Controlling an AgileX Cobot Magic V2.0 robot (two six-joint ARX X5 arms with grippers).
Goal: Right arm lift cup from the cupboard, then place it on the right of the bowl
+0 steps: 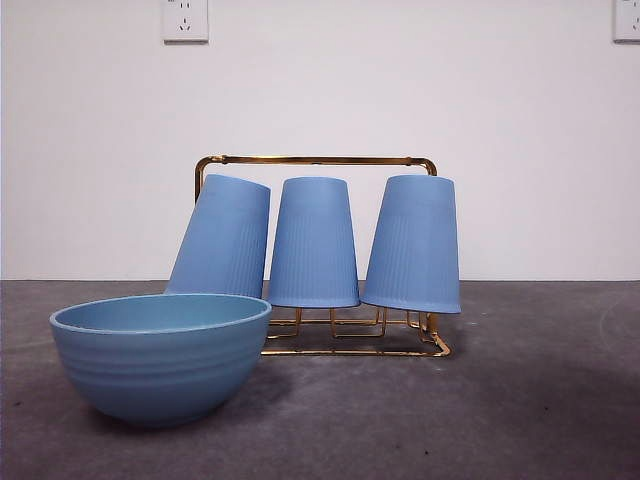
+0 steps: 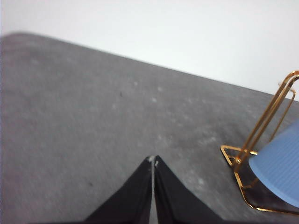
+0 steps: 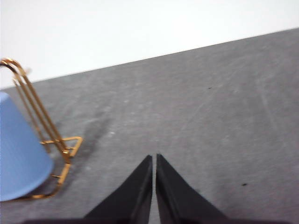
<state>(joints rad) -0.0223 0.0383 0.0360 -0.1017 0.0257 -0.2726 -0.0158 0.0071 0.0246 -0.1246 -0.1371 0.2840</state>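
Bowl (image 1: 160, 355) hiding the left cup's (image 1: 222, 238) rim, three cups upside down on the cupboard (image 1: 315, 160), left one tilted, right cup (image 1: 413, 243) upright, both claws (image 2: 153, 161) (image 3: 153, 158) pressed closed over bare worktop (image 1: 540, 400)

I read this as a bare lab test setup: plain white wall (image 1: 320, 100), grey bench (image 1: 520, 400), wall sockets (image 1: 185, 20) at the frame's top corners.
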